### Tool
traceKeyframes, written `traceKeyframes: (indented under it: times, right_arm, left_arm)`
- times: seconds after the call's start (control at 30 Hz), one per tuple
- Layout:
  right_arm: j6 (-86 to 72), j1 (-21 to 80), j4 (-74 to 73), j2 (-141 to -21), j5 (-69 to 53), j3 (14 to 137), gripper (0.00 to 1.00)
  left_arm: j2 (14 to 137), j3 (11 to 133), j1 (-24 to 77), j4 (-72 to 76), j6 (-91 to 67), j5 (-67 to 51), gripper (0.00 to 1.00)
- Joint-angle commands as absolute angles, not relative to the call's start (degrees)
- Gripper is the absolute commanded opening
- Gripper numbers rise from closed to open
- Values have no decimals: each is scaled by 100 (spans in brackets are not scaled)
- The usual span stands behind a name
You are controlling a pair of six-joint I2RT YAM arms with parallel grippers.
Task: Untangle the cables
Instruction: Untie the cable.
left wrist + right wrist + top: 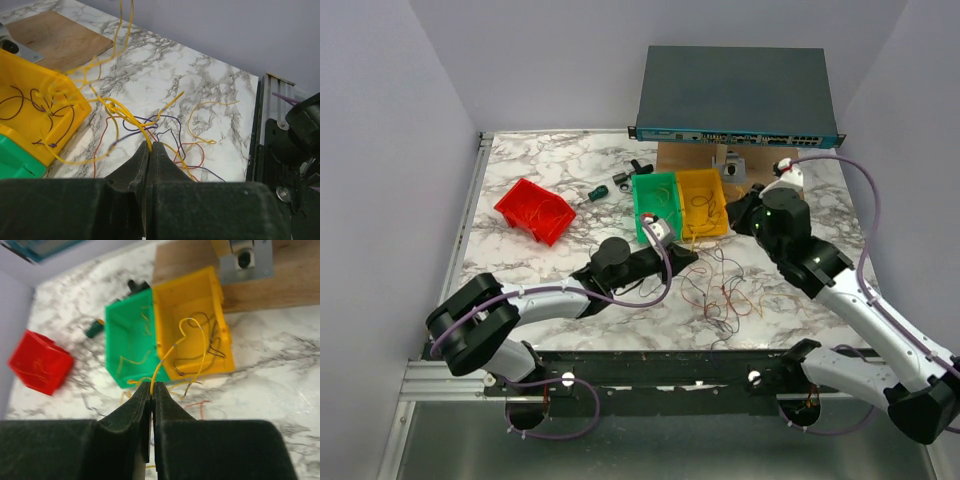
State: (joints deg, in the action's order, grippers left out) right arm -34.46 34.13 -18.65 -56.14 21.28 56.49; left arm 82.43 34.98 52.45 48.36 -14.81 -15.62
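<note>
Up close from the left wrist, the left gripper (150, 146) has its dark jaws pressed together on a thin yellow cable (125, 112), which loops away over the white marble table (215, 80). Just beyond the fingertips lies the tangle of hair-thin orange, yellow, red and dark purple cables (167, 131). More dark purple strands sit inside the yellow plastic bin (30, 65), which touches the green plastic bin (10, 160). A flat wooden board (55, 35) lies behind them.

From the right wrist, the right gripper (152, 386) is likewise closed, pinching a yellow cable that rises toward the yellow bin. Yellow strands lie in the green bin, dark ones in the yellow. A red plastic bin (40, 362) sits well apart, blurred.

From above, the tangle lies on the marble in front of both bins, between the arms. A dark grey network switch (735, 95) stands at the back.
</note>
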Motion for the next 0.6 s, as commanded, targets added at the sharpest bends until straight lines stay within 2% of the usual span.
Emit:
traceKeyframes:
  times: [0.0, 0.07, 0.1, 0.37, 0.57]
  right_arm:
    - [-2965, 3428, -1646, -5677, 1983, 5144, 21]
    - [-2964, 3428, -1432, -5542, 1554, 4814, 53]
    - [-2975, 3428, -1386, -5436, 1472, 4683, 62]
    - [-3121, 3427, -2099, -4536, 958, 4026, 65]
    - [-3181, 3428, -1635, -4543, 576, 3330, 71]
  left_arm:
    - [8280, 3426, 5150, 5538, -1606, -1689, 0]
    - [8346, 3439, 5021, 5670, -1843, -1888, 0]
    - [8373, 3440, 4968, 5702, -1991, -1948, 0]
    - [8333, 3572, 4845, 5506, -2304, -2257, 0]
    - [8381, 3470, 4845, 5776, -2467, -2504, 0]
